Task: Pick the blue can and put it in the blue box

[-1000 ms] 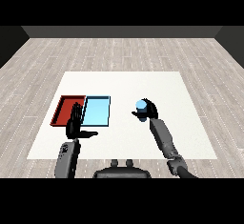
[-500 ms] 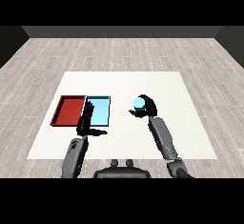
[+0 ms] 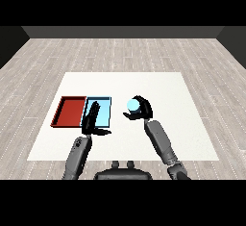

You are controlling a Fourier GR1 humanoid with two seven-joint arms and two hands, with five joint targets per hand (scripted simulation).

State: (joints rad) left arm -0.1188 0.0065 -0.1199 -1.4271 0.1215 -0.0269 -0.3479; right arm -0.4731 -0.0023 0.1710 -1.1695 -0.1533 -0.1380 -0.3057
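Observation:
The blue can sits in my right hand, whose fingers and thumb curl round it, a little to the right of the light blue tray. My left hand is open, fingers straight, reaching over the near left part of the light blue tray and hiding some of it. The can is lifted off the white table as far as I can tell.
A red tray lies directly left of the light blue tray, sharing an edge. Both trays sit on the left half of the white table, with grey wood floor around it.
My right hand has carried the blue can leftward, closer to the light blue tray. My left hand has risen and moved right, from over the right part of the red tray to over the light blue one.

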